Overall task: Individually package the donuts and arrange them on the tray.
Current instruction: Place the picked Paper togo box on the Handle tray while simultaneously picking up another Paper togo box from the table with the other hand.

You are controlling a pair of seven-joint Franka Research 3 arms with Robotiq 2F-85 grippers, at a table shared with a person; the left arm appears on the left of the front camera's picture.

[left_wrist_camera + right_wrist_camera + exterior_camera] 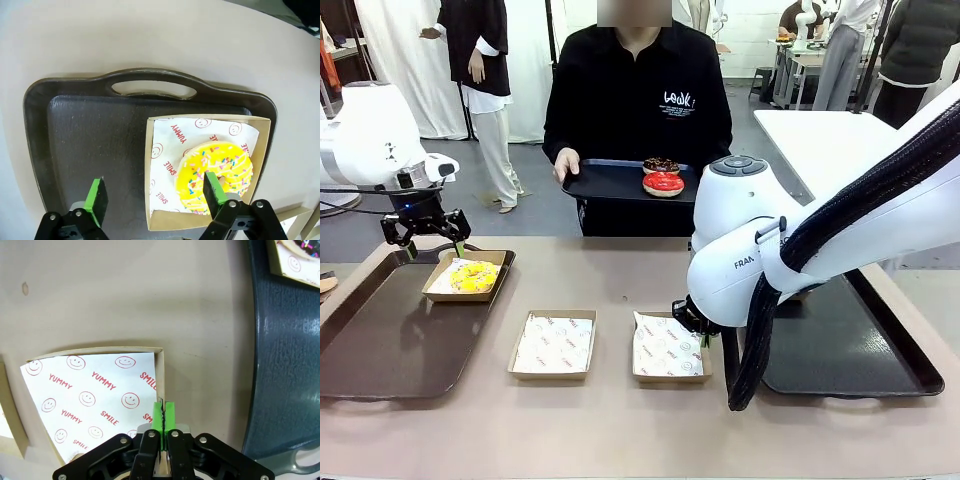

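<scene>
A yellow-glazed donut (473,275) (225,165) lies in a paper-lined box (157,150) on the left tray (380,330). My left gripper (433,245) (155,197) hovers open just above the box's near side, one finger over the donut's edge. Across the table, a person holds a black tray (605,182) carrying the red-glazed donut (663,184) and a chocolate sprinkled donut (661,164). My right gripper (700,335) (162,417) is shut on the right wall of an empty lined box (668,350) (95,395). A dark donut in a box (300,250) peeks in on the right tray.
A second empty lined box (552,345) sits on the table between the left tray and the gripped box. The dark right tray (860,350) (285,365) lies just right of the gripped box. My right arm hides much of it.
</scene>
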